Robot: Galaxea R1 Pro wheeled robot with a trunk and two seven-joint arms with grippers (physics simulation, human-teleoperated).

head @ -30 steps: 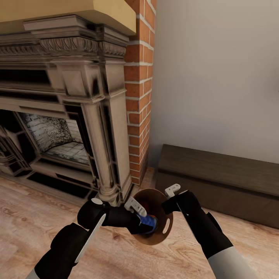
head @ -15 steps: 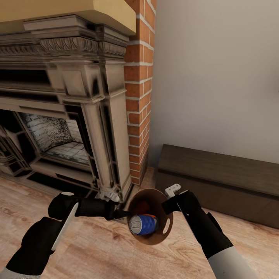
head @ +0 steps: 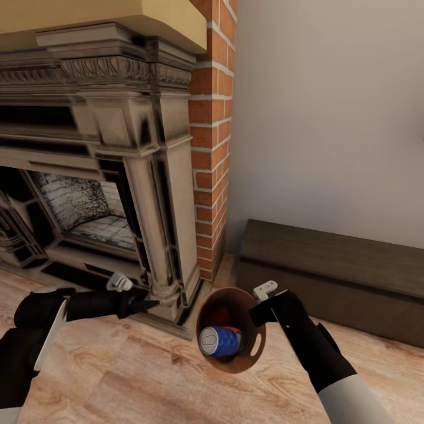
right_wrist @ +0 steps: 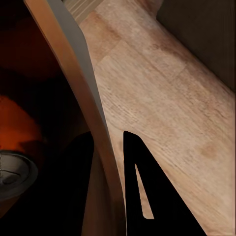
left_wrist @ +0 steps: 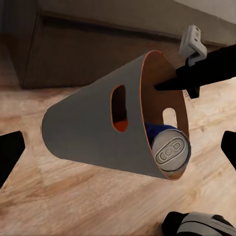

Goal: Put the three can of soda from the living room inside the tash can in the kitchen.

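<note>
Living room, fireplace (head: 106,176) ahead, wood floor (head: 147,383). Right gripper (head: 263,306) clamps trash can (left_wrist: 93,132) rim, can tipped mouth-up toward camera. Blue soda can (head: 219,341) lies inside, top facing out; orange behind. Left gripper (head: 126,294) empty, released, well left of bin.

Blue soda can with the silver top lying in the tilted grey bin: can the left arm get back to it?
Probably yes: the blue can sits at the bin's open mouth, facing the open left gripper.

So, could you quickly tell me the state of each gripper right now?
Left gripper: open, holding nothing.
Right gripper: shut on the bin rim.
</note>
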